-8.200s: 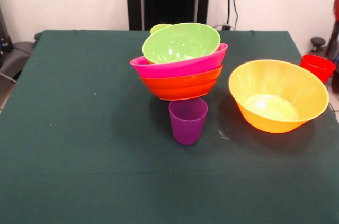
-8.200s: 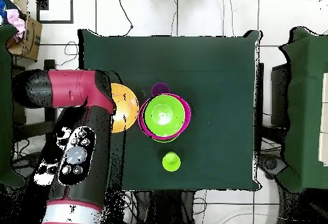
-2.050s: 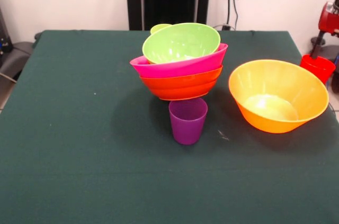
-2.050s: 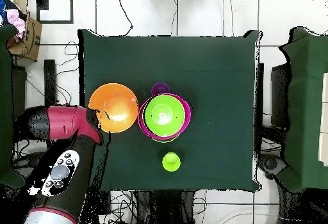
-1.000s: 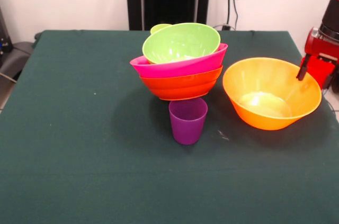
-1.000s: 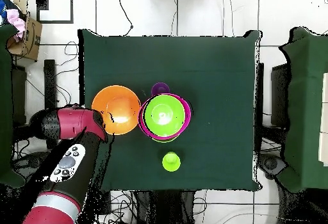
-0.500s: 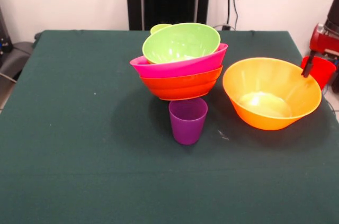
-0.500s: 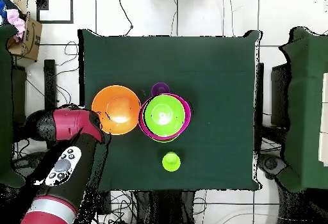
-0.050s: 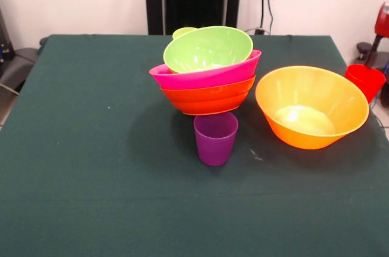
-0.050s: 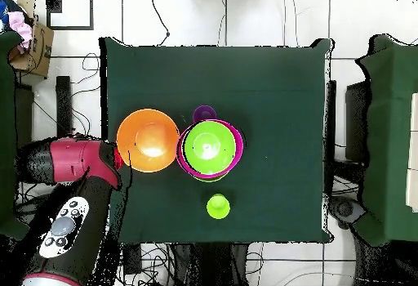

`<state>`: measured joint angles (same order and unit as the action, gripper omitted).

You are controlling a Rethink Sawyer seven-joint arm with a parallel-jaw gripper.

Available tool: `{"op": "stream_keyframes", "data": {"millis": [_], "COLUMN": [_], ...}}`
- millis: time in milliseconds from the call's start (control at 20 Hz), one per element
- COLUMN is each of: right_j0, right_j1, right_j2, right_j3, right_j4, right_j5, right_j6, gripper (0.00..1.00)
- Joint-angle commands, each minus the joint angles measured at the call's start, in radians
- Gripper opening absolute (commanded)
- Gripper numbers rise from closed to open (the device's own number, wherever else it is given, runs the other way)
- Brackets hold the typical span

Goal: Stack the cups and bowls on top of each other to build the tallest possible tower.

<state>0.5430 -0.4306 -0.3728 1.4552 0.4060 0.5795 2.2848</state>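
The tower (image 9: 206, 71), a glossy lime green plastic bowl (image 9: 208, 48) nested in pink and red-orange bowls, tilts at table centre and could slide off if bumped. At its three o'clock the large orange plastic bowl (image 9: 312, 107) sits empty; the purple tapered plastic cup (image 9: 215, 138) at six o'clock is empty too. The red arm (image 10: 73, 164) hangs off the table's edge, its gripper too hidden for me to tell.

The arm (image 10: 69, 209) ends off the surface's (image 10: 269, 95) edge, end effector mostly hidden. Just beside it sits the orange bowl (image 10: 148, 140); beyond, touching, the stacked bowls (image 10: 210, 149) and purple cup (image 10: 204, 113), with the green cup (image 10: 217, 207) apart.
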Motion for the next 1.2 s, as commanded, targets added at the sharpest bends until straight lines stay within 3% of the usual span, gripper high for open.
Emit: {"op": "stream_keyframes", "data": {"millis": [50, 550, 1200], "right_j0": [0.015, 0.054, 0.043], "right_j1": [0.000, 0.021, 0.040], "right_j2": [0.055, 0.057, 0.089], "right_j3": [0.012, 0.043, 0.070], "right_j4": [0.031, 0.061, 0.076], "right_j5": [0.100, 0.062, 0.008], "right_j6": [0.245, 0.284, 0.285], "gripper": [1.00, 1.00, 1.00]}}
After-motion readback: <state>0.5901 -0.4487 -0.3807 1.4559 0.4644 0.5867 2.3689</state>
